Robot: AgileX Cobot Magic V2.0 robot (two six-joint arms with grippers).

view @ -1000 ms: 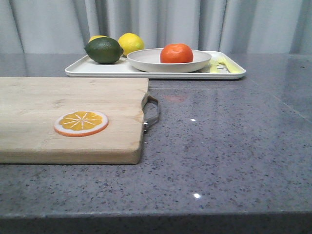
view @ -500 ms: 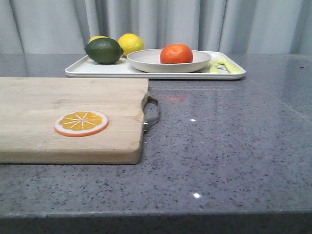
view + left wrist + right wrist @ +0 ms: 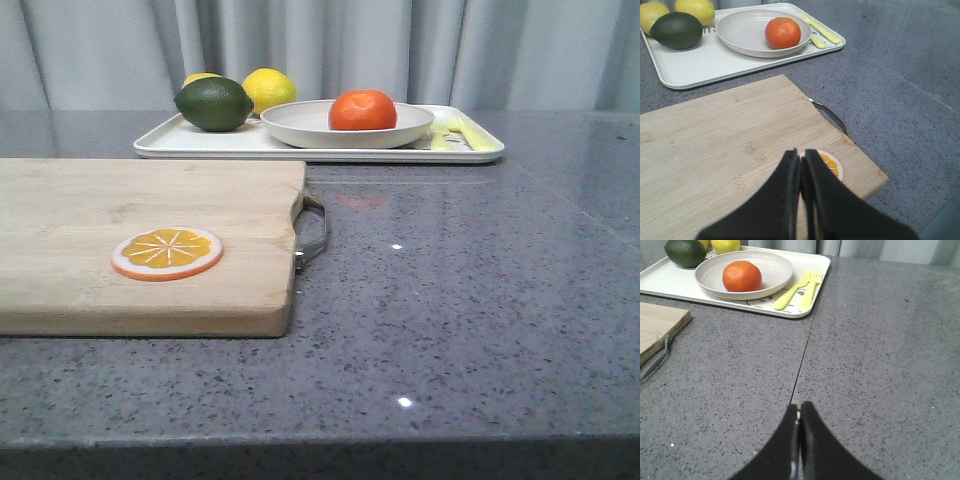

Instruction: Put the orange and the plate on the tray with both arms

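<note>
The orange [image 3: 362,109] [image 3: 782,33] [image 3: 741,276] rests inside the off-white plate [image 3: 400,128] [image 3: 740,35] [image 3: 775,267]. That plate stands on the white tray [image 3: 170,140] [image 3: 700,65] [image 3: 665,282] at the back of the table. My left gripper [image 3: 801,155] is shut and empty above the wooden cutting board [image 3: 715,145], well short of the tray. The right gripper [image 3: 799,407] hangs shut with nothing in it over the bare grey counter, also far from the tray. Neither gripper appears in the front view.
Also on the tray are a dark green lime [image 3: 213,103], two yellow lemons [image 3: 268,88] and yellow cutlery [image 3: 801,289]. The cutting board [image 3: 150,240] with its metal handle [image 3: 312,232] carries a flat orange slice [image 3: 166,252]. Grey curtains hang behind.
</note>
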